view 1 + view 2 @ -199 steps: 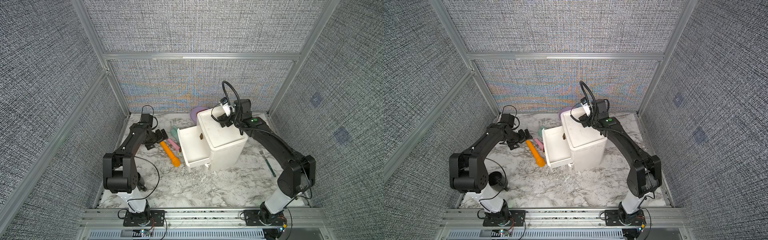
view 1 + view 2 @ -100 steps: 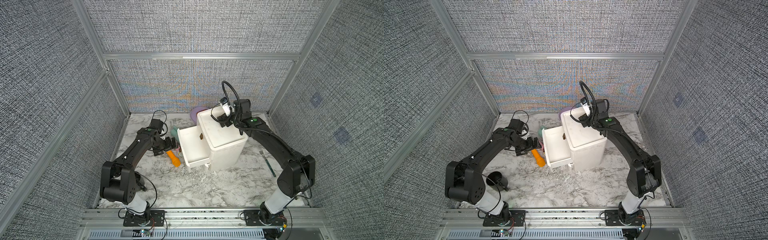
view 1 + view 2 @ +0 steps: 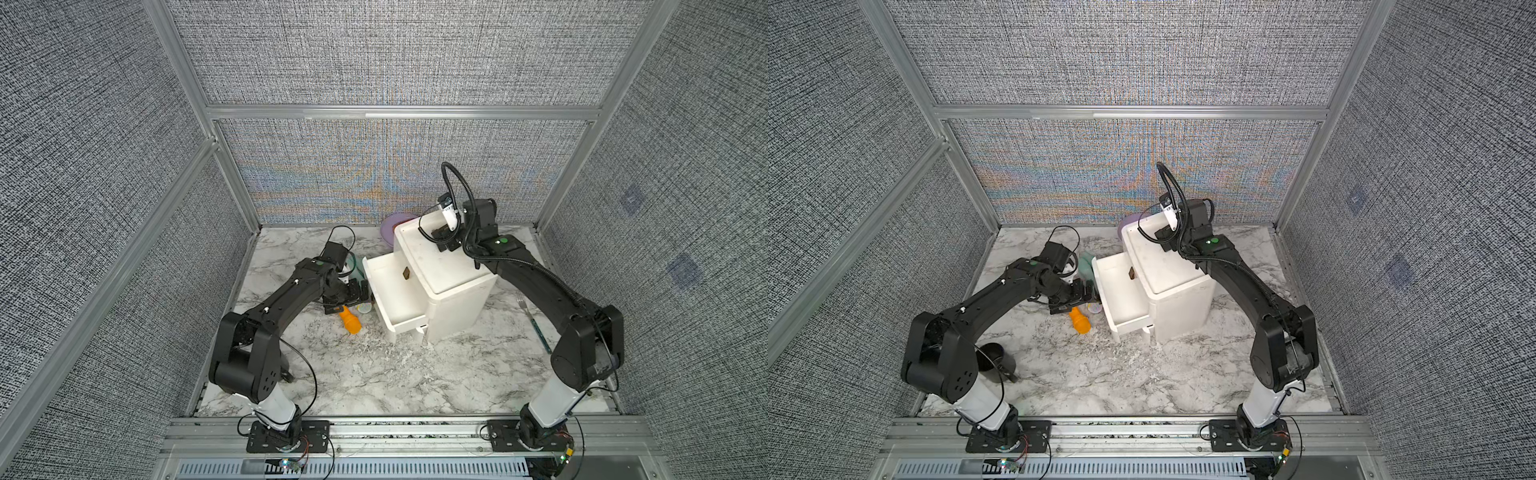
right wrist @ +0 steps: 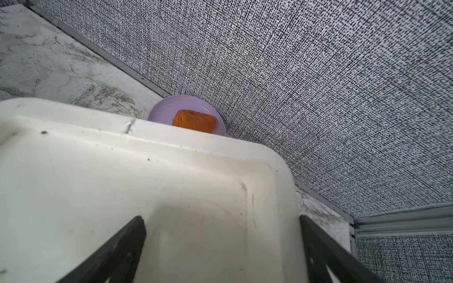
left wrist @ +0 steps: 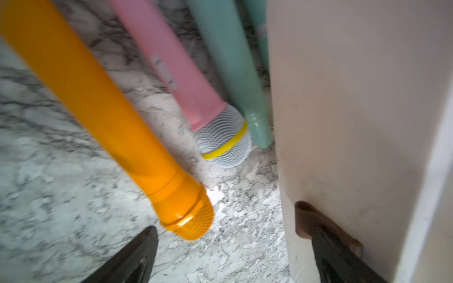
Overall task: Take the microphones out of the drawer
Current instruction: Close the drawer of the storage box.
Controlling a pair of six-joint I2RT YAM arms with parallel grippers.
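The white drawer (image 3: 395,291) (image 3: 1121,291) stands pulled out of the white cabinet (image 3: 449,266); what shows of its inside is bare white. On the table just left of it lie an orange microphone (image 3: 351,322) (image 5: 110,117), a pink microphone (image 5: 186,83) with a mesh head, and a teal microphone (image 5: 232,61). My left gripper (image 3: 353,293) (image 5: 230,245) hangs open over them, one finger at the brown handle (image 5: 304,218) on the drawer front (image 5: 343,122). My right gripper (image 3: 444,239) (image 4: 220,245) rests open on the cabinet top (image 4: 147,183).
A purple plate (image 3: 395,222) (image 4: 161,112) with an orange lump (image 4: 193,121) sits behind the cabinet against the back wall. A fork (image 3: 534,320) lies right of the cabinet. A black cup (image 3: 994,359) stands by the left arm's base.
My left arm has swung from the back left toward the drawer; its gripper now covers the microphones' upper ends beside the drawer front. The right arm has shifted slightly to the left.
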